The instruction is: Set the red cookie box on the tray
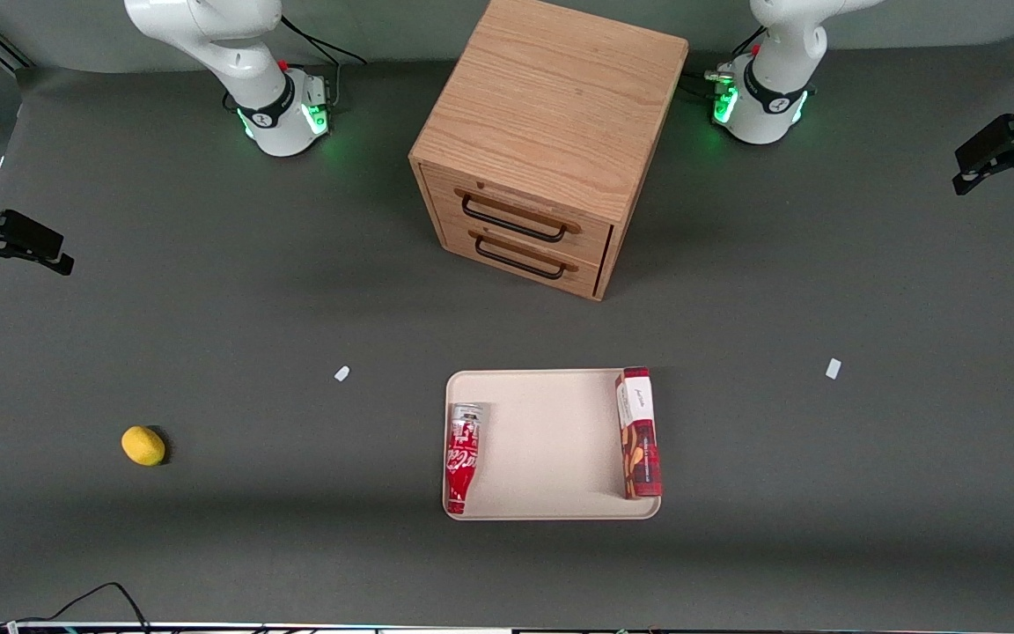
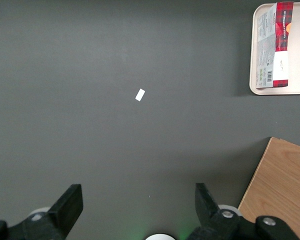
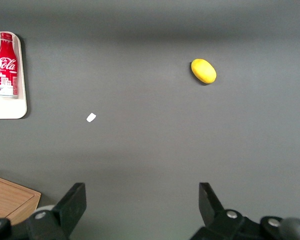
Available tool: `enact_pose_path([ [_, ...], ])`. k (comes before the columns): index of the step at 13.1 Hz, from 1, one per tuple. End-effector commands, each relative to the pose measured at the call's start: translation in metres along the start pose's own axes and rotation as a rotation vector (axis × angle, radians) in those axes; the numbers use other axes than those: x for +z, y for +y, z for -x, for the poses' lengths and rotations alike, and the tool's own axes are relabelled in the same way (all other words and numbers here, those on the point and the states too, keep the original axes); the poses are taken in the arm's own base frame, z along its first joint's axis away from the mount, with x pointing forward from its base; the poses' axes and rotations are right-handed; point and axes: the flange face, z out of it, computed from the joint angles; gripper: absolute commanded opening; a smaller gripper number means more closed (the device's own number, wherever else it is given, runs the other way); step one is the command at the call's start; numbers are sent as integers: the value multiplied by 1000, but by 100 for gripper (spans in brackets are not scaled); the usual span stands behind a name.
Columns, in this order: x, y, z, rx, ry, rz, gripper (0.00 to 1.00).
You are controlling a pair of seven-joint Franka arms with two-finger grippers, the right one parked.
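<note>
1. Red cookie box point(image 1: 638, 433) lying flat on the tray point(image 1: 542, 440), along the short edge toward the working arm's end, one long side right at the rim. Placement looks done.
2. Pincer point(image 2: 137, 207) spread wide open, holding nothing, high over bare surface point(image 1: 824, 493) near the wooden cabinet point(image 1: 551, 132), well apart from the tray.
3. Likely trouble: box sitting at the rim, possibly resting partly on it; any nudge to the tray could tip or slide it off onto the surface.
4. Another risk: a fresh descent toward the tray could clip the box and push it over the low rim.
5. Count: one cookie box, one tray, one Coca-Cola bottle can point(image 1: 462, 456) on the tray's parked-arm edge, one cabinet with two drawers, one yellow lemon-like fruit point(image 1: 143, 445), two small white tags point(image 1: 341, 373) on the surface.
</note>
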Motion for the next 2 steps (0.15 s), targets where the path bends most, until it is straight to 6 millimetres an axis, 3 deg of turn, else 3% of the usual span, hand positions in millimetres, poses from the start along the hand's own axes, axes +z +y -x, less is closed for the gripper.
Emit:
enact_pose_path([
  [1, -1, -1, 6, 18, 3, 15, 100],
  [2, -1, -1, 6, 18, 3, 15, 100],
])
